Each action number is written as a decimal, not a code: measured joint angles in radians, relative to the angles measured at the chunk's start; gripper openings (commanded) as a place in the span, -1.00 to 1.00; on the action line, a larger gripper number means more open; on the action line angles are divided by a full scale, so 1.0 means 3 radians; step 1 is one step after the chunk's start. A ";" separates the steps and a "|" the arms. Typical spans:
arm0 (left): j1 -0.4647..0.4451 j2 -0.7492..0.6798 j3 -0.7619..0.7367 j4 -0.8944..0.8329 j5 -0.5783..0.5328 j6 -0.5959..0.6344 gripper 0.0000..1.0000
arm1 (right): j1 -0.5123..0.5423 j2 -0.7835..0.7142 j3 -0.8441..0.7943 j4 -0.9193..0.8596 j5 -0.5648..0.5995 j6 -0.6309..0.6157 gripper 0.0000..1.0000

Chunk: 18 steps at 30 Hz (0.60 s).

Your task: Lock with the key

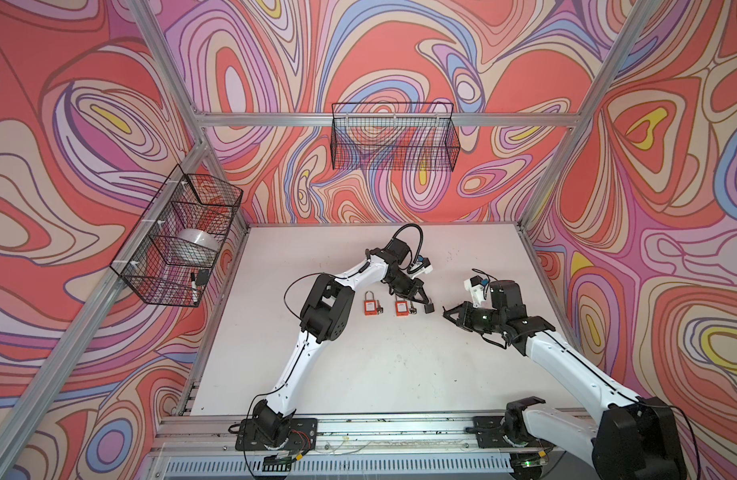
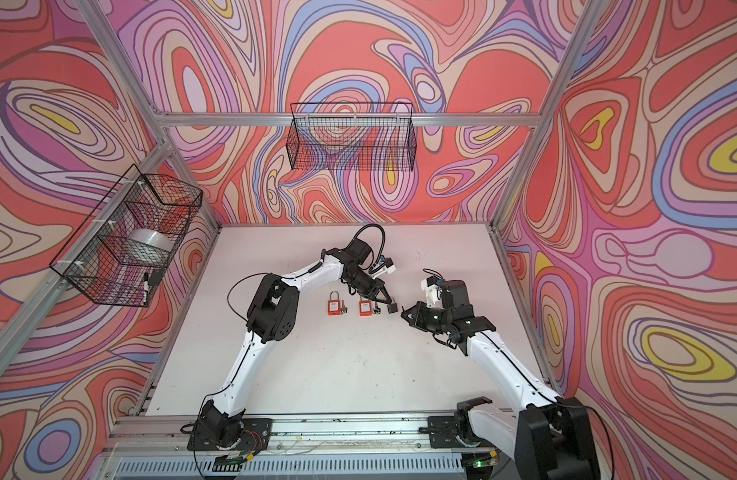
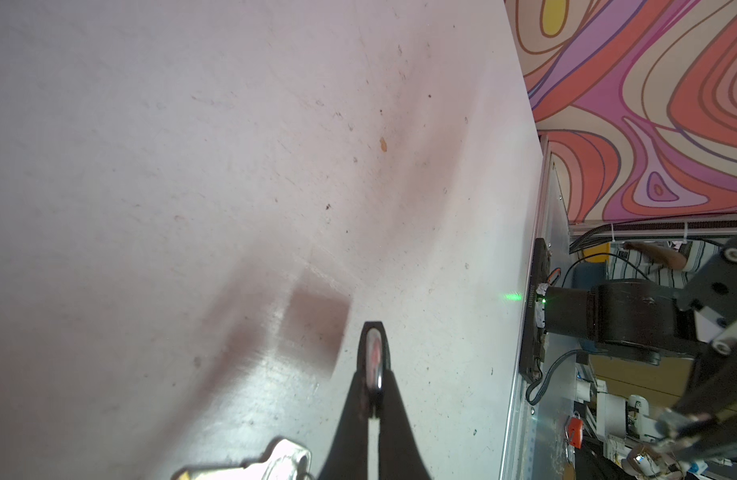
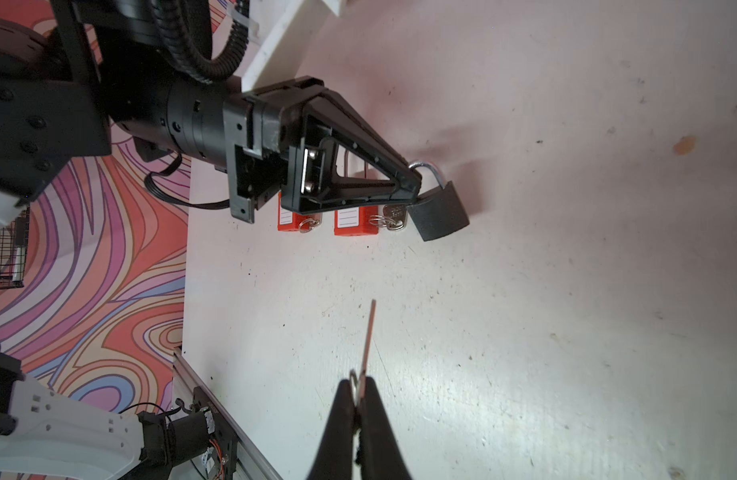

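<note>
Padlock (image 4: 439,212), likely dense, rigid, pinched at shackle (image 4: 432,168) by left gripper (image 4: 414,183); near it, thin key (image 4: 368,336) (slippery?) nipped by right gripper (image 4: 360,386).

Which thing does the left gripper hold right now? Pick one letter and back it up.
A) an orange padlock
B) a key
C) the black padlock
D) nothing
C: in the right wrist view the left gripper is shut on the silver shackle of the black padlock; both orange padlocks lie on the table, and the key is in the right gripper.
</note>
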<state>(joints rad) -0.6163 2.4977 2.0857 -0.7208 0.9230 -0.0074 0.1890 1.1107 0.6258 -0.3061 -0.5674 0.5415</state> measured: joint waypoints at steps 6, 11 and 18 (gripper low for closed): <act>0.0000 0.0074 0.0036 -0.0070 -0.0004 0.0019 -1.00 | 0.0000 0.0041 -0.0018 0.0024 -0.0022 0.0000 -1.00; -0.0001 0.0090 0.0051 -0.0085 0.0005 0.0022 -0.80 | 0.0000 0.0075 -0.0018 0.0028 -0.0031 0.0000 -1.00; -0.0004 0.0123 0.0088 -0.0084 -0.0078 0.0011 -0.59 | 0.0000 0.0109 -0.0018 0.0050 -0.0043 -0.0003 -1.00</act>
<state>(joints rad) -0.6174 2.5347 2.1120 -0.7460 0.8997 -0.0040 0.1890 1.1435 0.6205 -0.2913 -0.5804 0.5407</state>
